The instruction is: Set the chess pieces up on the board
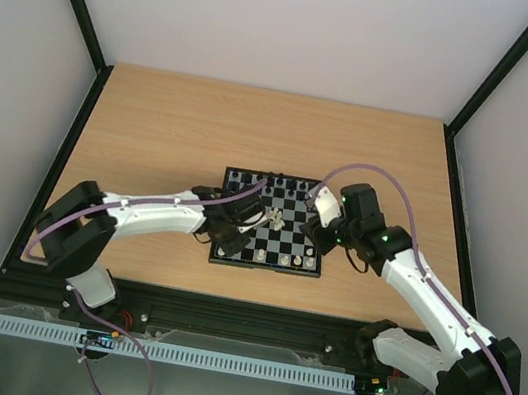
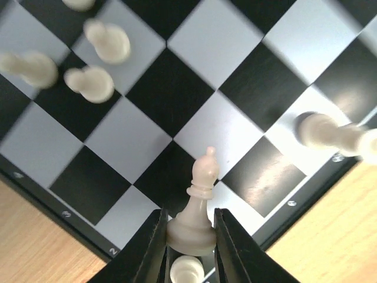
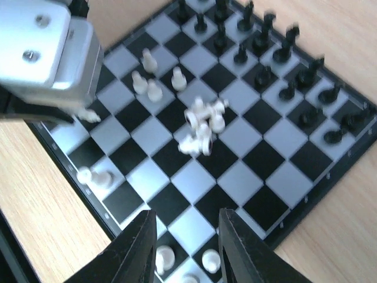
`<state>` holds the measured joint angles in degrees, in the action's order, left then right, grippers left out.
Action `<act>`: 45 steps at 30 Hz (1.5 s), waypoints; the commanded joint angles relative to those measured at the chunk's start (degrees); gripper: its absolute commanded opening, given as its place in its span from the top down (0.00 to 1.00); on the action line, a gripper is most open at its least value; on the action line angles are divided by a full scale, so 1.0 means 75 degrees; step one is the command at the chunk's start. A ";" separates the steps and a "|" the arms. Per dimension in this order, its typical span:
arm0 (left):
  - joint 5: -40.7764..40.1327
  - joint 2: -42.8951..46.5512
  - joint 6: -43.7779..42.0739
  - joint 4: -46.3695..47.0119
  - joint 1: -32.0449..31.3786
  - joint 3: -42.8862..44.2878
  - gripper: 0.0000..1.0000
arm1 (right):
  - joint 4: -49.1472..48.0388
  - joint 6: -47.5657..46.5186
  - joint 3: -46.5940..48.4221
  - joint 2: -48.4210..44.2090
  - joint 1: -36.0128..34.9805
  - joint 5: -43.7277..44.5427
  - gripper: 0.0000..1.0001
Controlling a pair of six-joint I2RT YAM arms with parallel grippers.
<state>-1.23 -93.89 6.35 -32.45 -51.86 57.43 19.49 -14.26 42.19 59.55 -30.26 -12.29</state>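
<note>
Sm. checkered board [image 1: 264, 268], blk/pale sqs w/ thin blk border, lies flat mid-counter [image 1: 152, 138]. Blk pieces [image 3: 277, 71] stand upright in approx. two rows along its far side. Cream-white pieces [image 3: 210, 260] are scattered: a heap [image 3: 203, 127] of several toppled near board ctr, a few pawns [image 3: 154, 89] upright just beside it, a few more upright on the near rows, one lying by the edge, and a white bishop [image 2: 200, 197] tipped over, base pinched betw. the left end effector [image 2: 189, 236] fingers, over sqs near a board corner.
</note>
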 commanded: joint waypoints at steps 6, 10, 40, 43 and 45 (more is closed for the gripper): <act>0.0098 0.1840 -0.0237 0.1486 0.0048 -0.0265 0.87 | 0.1562 0.1041 0.2970 0.1809 0.0179 -0.1899 0.64; 0.0304 0.2507 -0.0228 0.2134 0.0179 -0.0587 0.87 | 0.1895 0.1363 0.3872 0.2521 0.0179 -0.2589 0.57; 0.1037 0.3556 -0.0249 0.2665 0.0484 -0.0934 0.82 | 0.2477 0.1987 0.4588 0.4546 0.0144 -0.6262 0.82; 0.1022 0.3553 -0.0237 0.2673 0.0482 -0.0942 0.82 | 0.2439 0.1971 0.4519 0.4470 0.0144 -0.6284 0.88; 0.0967 0.3540 -0.0226 0.2660 0.0489 -0.0937 0.79 | 0.2352 0.1966 0.4445 0.4365 0.0144 -0.6144 0.92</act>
<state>6.04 -68.25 5.30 -13.89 -48.51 51.33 36.10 0.49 76.36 93.17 -28.95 -56.66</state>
